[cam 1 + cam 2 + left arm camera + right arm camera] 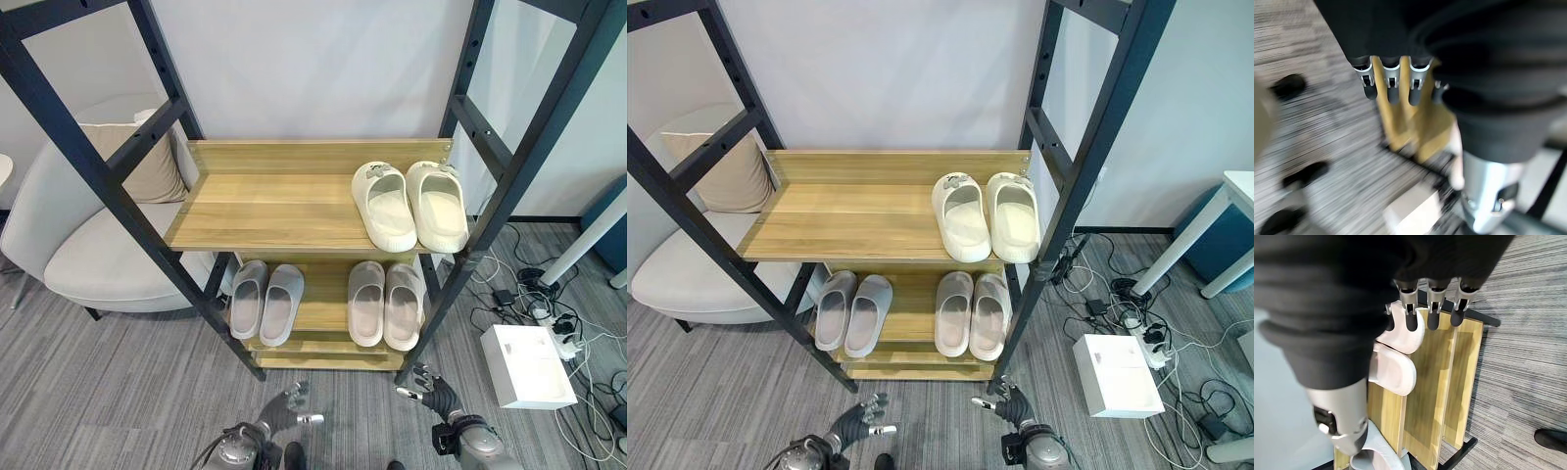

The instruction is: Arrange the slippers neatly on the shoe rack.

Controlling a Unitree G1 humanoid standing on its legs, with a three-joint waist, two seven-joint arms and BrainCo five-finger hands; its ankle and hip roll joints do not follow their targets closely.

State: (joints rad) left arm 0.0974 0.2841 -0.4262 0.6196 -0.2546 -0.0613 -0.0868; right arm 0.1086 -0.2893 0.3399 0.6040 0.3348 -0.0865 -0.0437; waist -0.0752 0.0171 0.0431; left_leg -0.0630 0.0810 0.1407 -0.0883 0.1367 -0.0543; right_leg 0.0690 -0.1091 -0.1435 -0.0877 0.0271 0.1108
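A shoe rack with a black metal frame [512, 166] carries light wooden shelves, and three pairs of slippers sit on it. On the upper wooden shelf [265, 211] a pair of thick cream foam slippers [409, 204] stands at the right end, the two side by side and touching, heels at the front edge and toes toward the back wall. On the wooden shelf [318, 313] below a pair of pale grey slippers [265, 301] lies at the left end, and a pair of beige-pink slippers [385, 303] lies at the right end, each pair set together with heels toward the front edge; the two lower pairs are apart from each other. The left hand [284, 409] hangs low in front of the rack above the grey striped carpet [118, 382], its fingers loosely extended and holding nothing. The right hand [428, 384] hangs near the rack's front right leg, its fingers [1432, 313] likewise relaxed and empty, with the lower shelves and the beige-pink pair seen past them in the right wrist view. Left of the rack stands a light grey armchair [98, 259] with a beige cushion [137, 162]. On the carpet to the right lies a flat white box [527, 365] beside a white power strip with cables [558, 333].
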